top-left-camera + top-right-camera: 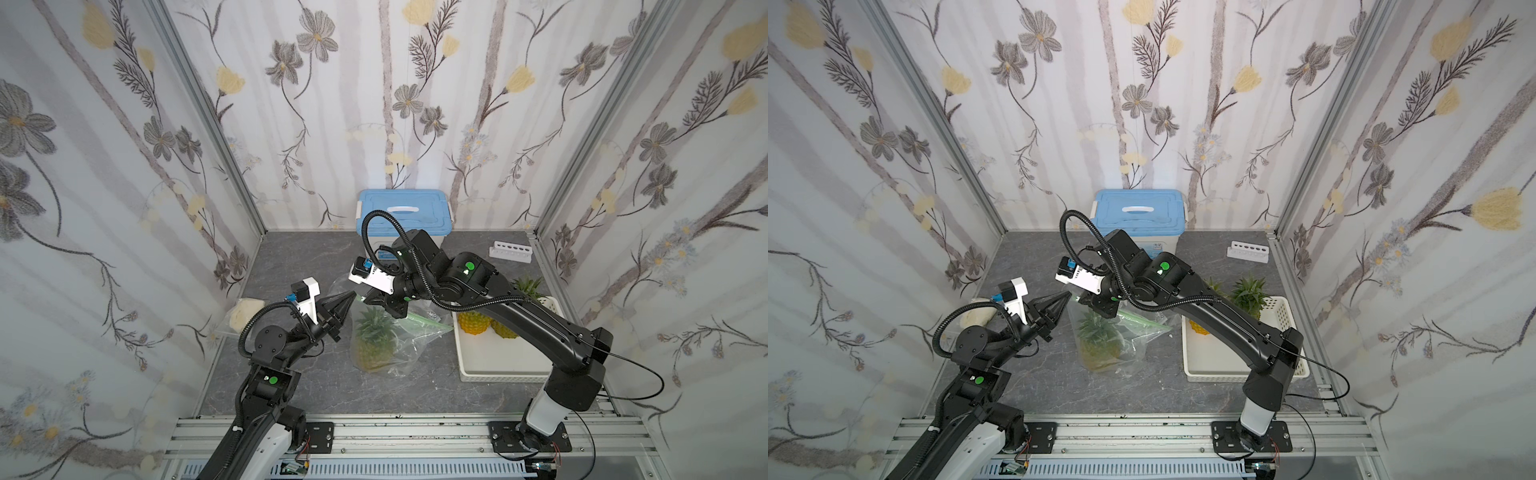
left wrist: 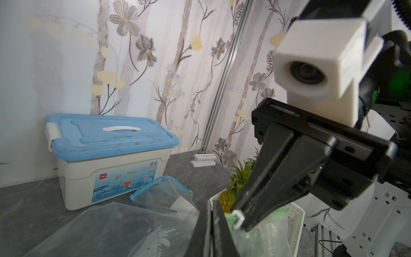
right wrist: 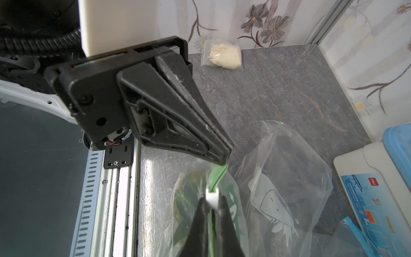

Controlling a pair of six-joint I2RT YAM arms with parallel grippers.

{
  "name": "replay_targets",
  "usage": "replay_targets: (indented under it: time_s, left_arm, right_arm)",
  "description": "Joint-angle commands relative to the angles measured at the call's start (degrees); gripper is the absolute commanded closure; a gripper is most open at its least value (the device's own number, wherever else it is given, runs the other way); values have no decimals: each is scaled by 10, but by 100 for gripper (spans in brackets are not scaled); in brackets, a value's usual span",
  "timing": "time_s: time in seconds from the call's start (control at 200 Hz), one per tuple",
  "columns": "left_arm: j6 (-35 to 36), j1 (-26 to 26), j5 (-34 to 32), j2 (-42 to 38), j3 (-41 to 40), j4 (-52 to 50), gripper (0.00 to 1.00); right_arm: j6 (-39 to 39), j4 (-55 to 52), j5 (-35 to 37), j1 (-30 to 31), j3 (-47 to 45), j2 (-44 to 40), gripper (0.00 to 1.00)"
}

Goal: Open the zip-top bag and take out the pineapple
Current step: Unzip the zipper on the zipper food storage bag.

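Note:
A clear zip-top bag (image 1: 405,353) with a green zip strip (image 3: 219,173) lies mid-table in both top views. Inside it sits the pineapple (image 1: 372,336) (image 1: 1100,336), leaves pointing toward the grippers. My left gripper (image 1: 352,295) (image 2: 212,202) is shut on the end of the green strip at the bag's mouth. My right gripper (image 3: 211,200) (image 1: 371,300) meets it almost tip to tip and is shut on the white zip slider (image 3: 211,197) (image 2: 237,219). The bag's mouth is lifted off the table between them.
A white basket (image 1: 498,361) on the right holds two more pineapples (image 1: 473,324). A blue-lidded box (image 1: 405,216) stands at the back, a white tube rack (image 1: 512,251) right of it. Two empty clear bags (image 2: 160,191) (image 3: 282,178) lie behind, a small bag of pale stuff (image 1: 241,316) at the left wall.

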Motion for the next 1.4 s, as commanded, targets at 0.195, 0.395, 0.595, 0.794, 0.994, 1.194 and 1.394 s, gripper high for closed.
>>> replay_targets:
  time_s: [0.195, 0.395, 0.595, 0.794, 0.994, 1.194, 1.394]
  left_arm:
    - [3, 1, -16, -11, 1, 3, 100]
    - [6, 0, -72, -27, 8, -44, 100]
    - [15, 2, -146, -30, 11, -83, 100]
    - [21, 14, -190, -20, 21, -114, 100]
    - [25, 48, -220, -19, 38, -138, 100]
    - [31, 88, -225, 12, 65, -128, 100]
    - [39, 101, -232, 40, 89, -107, 100]
  right_arm:
    - [-4, 34, -5, 1, 6, -5, 100]
    - [0, 34, 11, 0, 1, -6, 100]
    - [6, 41, 26, 0, -39, -31, 99]
    - [14, 48, 41, -6, -88, -69, 99]
    - [47, 54, 64, -8, -171, -136, 99]
    - [100, 66, 84, -4, -262, -231, 99]
    - [147, 72, 98, 7, -328, -300, 98]
